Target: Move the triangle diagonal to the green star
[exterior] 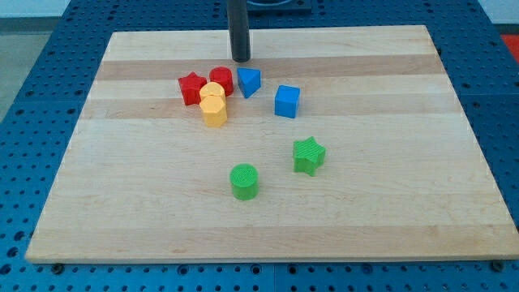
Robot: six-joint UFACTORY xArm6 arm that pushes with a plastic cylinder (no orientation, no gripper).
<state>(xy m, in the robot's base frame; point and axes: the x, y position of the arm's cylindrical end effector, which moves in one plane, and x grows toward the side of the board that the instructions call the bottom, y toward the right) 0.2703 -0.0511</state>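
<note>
The blue triangle [249, 82] lies on the wooden board [122, 186], toward the view's top middle. The green star [308, 156] lies lower and to the right of it, near the board's middle. My tip [241, 60] rests on the board just above the blue triangle, slightly to its left, with a small gap between them. The rod rises out of the view's top.
A blue cube [287, 100] lies between the triangle and the star. A red star [191, 88], a red cylinder [220, 80] and two yellow blocks [213, 106] cluster left of the triangle. A green cylinder [244, 181] lies lower left of the star.
</note>
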